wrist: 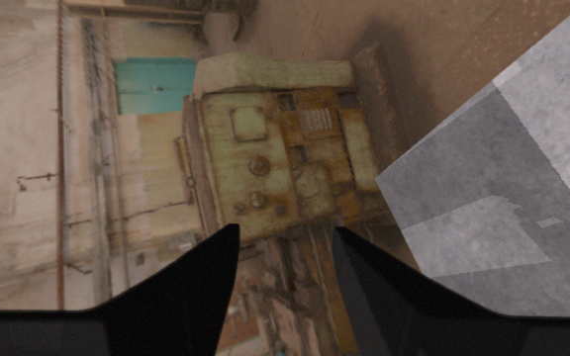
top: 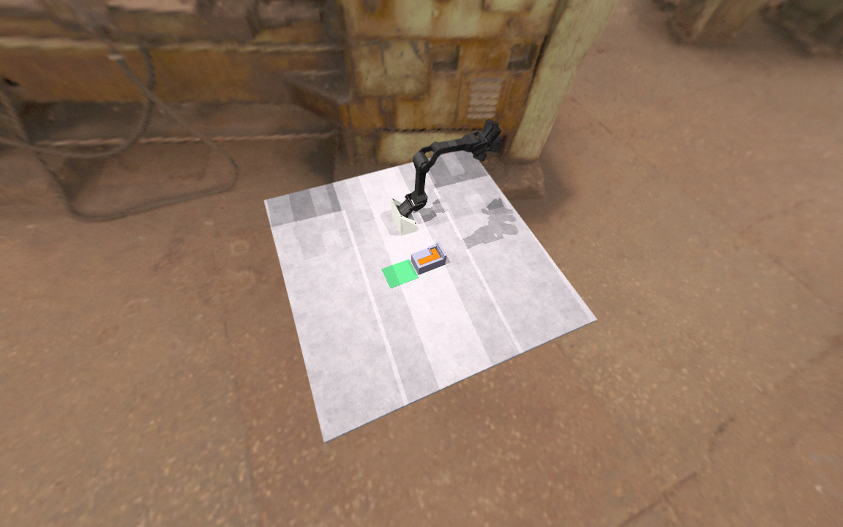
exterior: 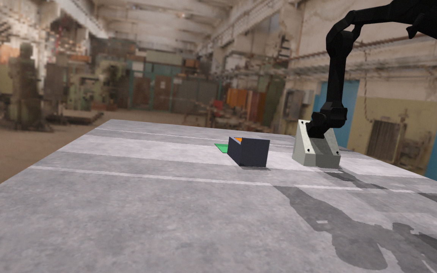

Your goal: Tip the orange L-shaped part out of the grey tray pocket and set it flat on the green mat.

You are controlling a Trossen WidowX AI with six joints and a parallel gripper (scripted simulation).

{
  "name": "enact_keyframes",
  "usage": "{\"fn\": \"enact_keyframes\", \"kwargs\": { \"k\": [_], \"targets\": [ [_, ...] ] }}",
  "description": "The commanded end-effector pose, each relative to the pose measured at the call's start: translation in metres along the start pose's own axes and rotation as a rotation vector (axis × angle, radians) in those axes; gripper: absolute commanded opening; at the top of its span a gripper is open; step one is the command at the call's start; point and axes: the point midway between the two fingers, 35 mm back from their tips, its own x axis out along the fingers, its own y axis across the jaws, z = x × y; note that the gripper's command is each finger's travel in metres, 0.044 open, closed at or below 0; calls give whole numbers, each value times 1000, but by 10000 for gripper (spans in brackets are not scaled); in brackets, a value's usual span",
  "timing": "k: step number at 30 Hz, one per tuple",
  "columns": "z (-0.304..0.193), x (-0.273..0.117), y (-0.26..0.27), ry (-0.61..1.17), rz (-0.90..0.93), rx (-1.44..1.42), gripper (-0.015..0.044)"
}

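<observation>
The orange L-shaped part (top: 426, 260) (exterior: 238, 139) sits in the pocket of the grey tray (top: 431, 267) (exterior: 254, 152). It looks level in the top view; only a corner of it shows over the tray wall in the exterior view. The green mat (top: 399, 274) (exterior: 222, 148) lies flat beside the tray, with nothing on it. My gripper (wrist: 286, 235) is partly open, with nothing between its fingertips. It is raised high at the back right, well away from the tray. The wrist view shows neither part, tray nor mat.
The pale arm base (top: 403, 224) (exterior: 322, 151) stands on the table (top: 477, 340) (exterior: 111, 217) behind the tray. The raised arm bends out to the right and casts a shadow on the table. The table's edge and a corner show in the wrist view, right of the fingers.
</observation>
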Motion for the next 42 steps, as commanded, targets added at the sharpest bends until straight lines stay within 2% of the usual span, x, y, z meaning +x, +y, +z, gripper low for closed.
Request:
{"fn": "enact_keyframes", "kwargs": {
  "k": [1,5,9,11,15,22,32,42],
  "targets": [
    [33,17,-69,-82,-229,-50,180],
    [70,10,-123,-197,-410,-43,180],
    [96,-8,-176,-233,-586,-59,180],
    [114,-27,-195,-303,-672,-35,180],
    [133,-58,-236,-324,-815,-43,180],
    [151,-145,-308,-344,-1072,55,180],
    [121,-286,-369,-345,-1260,298,180],
    [34,-400,-381,-436,-1185,549,180]
  ]
}}
